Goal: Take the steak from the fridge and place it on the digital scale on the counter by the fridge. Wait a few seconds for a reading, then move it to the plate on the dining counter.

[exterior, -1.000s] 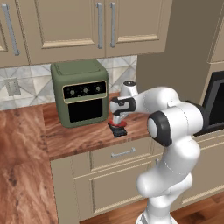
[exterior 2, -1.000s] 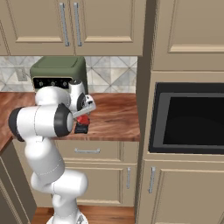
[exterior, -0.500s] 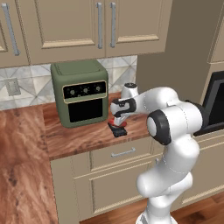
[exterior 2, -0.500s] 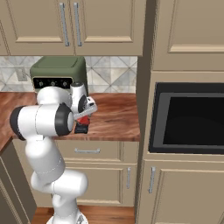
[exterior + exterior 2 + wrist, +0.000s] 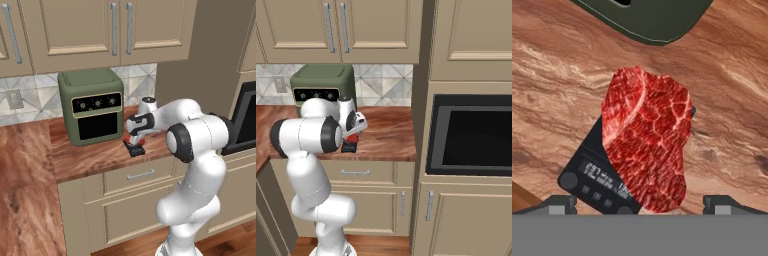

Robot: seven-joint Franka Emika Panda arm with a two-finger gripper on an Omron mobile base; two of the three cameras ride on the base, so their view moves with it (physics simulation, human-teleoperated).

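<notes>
One steak [image 5: 648,140] is lying on the scale [image 5: 592,176] under the claw [image 5: 134,141], already open and lowering slightly: weighing begins.

Place: home kitchen | evidence: beige cabinets [image 5: 75,30], wood-grain counter [image 5: 90,157], tiled backsplash [image 5: 381,85], green toaster oven [image 5: 92,107], black built-in oven [image 5: 471,135] at right.

marbled red steak [image 5: 648,140] lying flat over the small black digital scale [image 5: 592,177], covering most of it, display corner exposed, on wood-grain worktop [image 5: 557,80]
</notes>
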